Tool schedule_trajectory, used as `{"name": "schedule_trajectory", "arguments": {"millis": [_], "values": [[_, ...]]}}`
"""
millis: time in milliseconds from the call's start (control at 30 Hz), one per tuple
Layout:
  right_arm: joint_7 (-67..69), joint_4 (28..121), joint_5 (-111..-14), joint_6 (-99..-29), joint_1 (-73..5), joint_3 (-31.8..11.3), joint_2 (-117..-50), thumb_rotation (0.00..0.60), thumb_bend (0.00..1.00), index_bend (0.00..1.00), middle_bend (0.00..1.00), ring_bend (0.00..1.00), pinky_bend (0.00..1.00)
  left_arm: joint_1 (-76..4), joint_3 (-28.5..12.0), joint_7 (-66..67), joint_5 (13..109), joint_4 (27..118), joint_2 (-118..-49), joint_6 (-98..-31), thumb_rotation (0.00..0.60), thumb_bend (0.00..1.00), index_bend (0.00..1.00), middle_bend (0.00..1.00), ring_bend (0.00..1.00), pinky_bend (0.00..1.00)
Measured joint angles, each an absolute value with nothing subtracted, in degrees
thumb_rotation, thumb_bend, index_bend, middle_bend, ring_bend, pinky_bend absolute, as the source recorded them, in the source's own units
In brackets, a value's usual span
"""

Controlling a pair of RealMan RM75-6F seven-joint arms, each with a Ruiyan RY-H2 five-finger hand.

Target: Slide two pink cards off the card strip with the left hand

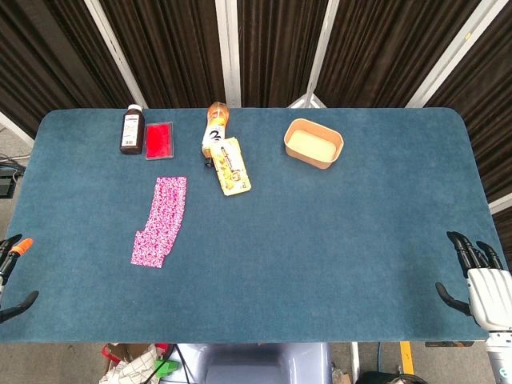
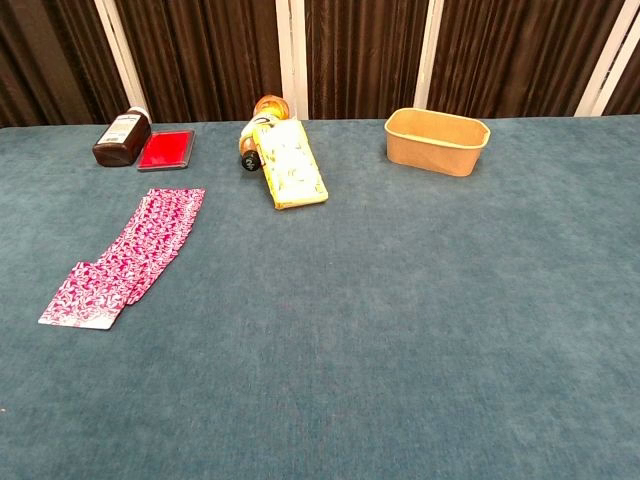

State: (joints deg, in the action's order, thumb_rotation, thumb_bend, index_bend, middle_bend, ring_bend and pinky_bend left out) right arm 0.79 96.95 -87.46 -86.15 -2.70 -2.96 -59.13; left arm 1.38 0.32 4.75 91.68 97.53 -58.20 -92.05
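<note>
The card strip (image 1: 162,220) is a fanned row of overlapping pink patterned cards lying on the blue table, left of centre; in the chest view the card strip (image 2: 130,255) runs diagonally at the left. Of my left hand (image 1: 16,248), only a few fingertips show at the table's left edge, well left of the cards, spread apart and holding nothing. My right hand (image 1: 478,276) sits at the table's near right corner with its fingers apart and empty. Neither hand appears in the chest view.
Along the back stand a brown bottle (image 1: 132,130), a red flat case (image 1: 159,140), a black-capped orange bottle (image 1: 216,124) lying beside a yellow packet (image 1: 231,166), and a tan tub (image 1: 314,142). Blue cloth covers the table (image 1: 320,240).
</note>
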Motion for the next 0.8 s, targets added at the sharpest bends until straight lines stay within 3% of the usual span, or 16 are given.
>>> {"name": "schedule_trajectory", "arguments": {"millis": [600, 800], "values": [[0.31, 97.33, -88.20, -85.89, -2.81, -2.52, -59.09, 0.600, 0.31, 0.00, 0.13, 0.26, 0.14, 0.97, 0.64, 5.65, 92.88, 97.25, -58.89, -91.61, 0.600, 0.34, 0.16, 0.15, 0.13, 0.25], [0.84, 97.12, -88.26, -86.41, -2.53, -2.52, -58.94, 0.600, 0.31, 0.00, 0.13, 0.26, 0.14, 0.21, 0.67, 6.05, 93.98, 96.72, -59.55, -91.03, 0.600, 0.38, 0.16, 0.35, 0.25, 0.33]]}}
